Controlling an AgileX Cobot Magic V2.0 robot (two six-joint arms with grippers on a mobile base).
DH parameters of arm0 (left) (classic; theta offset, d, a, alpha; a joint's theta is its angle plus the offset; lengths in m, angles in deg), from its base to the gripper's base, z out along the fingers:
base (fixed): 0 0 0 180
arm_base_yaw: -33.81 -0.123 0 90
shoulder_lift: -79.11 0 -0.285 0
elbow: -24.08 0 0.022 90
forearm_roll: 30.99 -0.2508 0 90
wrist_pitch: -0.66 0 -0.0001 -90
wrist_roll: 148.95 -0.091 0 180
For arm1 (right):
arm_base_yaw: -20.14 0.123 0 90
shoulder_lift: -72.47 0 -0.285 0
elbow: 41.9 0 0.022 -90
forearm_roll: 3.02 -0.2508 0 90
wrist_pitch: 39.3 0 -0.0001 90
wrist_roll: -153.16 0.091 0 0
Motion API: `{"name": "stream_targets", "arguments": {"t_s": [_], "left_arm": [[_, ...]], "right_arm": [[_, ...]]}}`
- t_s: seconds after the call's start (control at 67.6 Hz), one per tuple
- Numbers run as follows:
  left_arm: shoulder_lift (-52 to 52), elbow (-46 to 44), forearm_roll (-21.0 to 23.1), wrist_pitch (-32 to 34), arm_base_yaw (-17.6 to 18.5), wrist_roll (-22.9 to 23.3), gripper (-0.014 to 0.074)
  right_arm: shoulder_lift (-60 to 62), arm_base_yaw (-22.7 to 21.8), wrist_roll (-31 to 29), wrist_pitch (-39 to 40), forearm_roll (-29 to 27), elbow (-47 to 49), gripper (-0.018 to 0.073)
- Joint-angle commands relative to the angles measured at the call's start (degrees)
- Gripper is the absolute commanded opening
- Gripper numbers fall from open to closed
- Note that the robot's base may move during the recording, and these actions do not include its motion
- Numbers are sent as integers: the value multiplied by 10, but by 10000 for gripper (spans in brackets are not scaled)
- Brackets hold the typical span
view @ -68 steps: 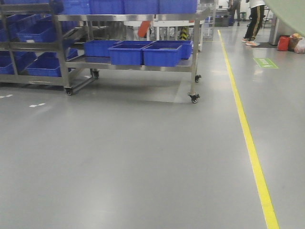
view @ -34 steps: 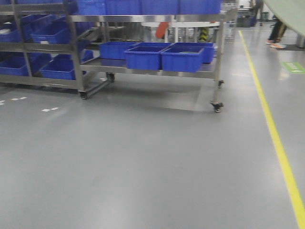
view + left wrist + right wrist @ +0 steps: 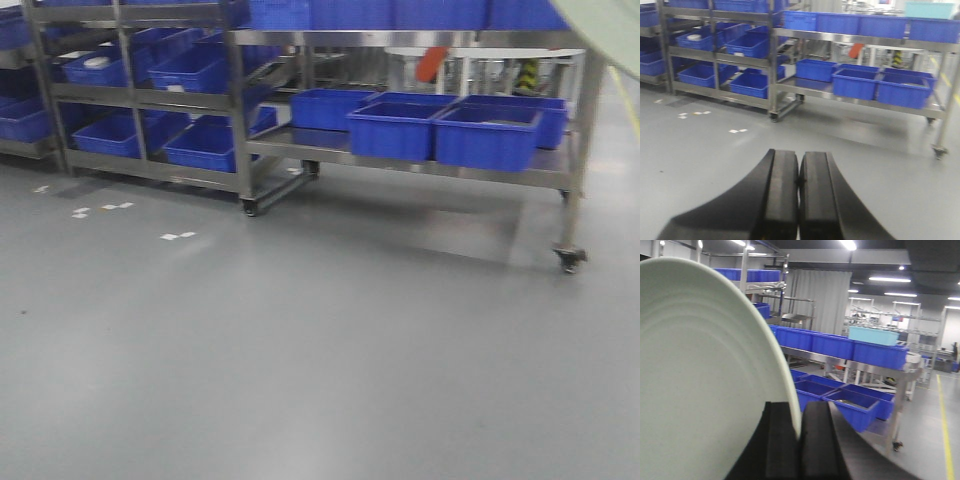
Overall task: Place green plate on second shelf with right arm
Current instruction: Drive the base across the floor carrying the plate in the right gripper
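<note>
The green plate (image 3: 705,375) fills the left of the right wrist view, held on edge, its rim pinched between the two black fingers of my right gripper (image 3: 799,435), which is shut on it. A sliver of the plate (image 3: 610,25) shows in the top right corner of the front view. My left gripper (image 3: 799,190) is shut with nothing between its fingers, low over the grey floor. The steel shelf racks (image 3: 235,120) stand ahead, their levels holding blue bins; I cannot tell which one is the second shelf.
A wheeled steel trolley (image 3: 575,170) with blue bins (image 3: 395,125) on its lower deck stands at right, next to the taller rack of blue bins (image 3: 110,130) at left. White tape marks (image 3: 120,210) dot the grey floor.
The whole view has swung left: the racks and trolley slid right and closer in the front view, and the yellow floor line has almost left the frame and the people have left it.
</note>
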Motion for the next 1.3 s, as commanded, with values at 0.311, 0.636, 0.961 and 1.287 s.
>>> {"name": "stream_targets", "arguments": {"t_s": [0.311,0.636,0.961,1.287], "left_arm": [[-10,23,2,48,0,1,131],[-10,23,2,48,0,1,131],[-10,23,2,48,0,1,131],[-10,23,2,48,0,1,131]], "right_arm": [[-8,-3,3,62,0,17,57],[-8,-3,3,63,0,17,57],[-8,-3,3,63,0,17,57],[-8,-3,3,62,0,17,57]]}}
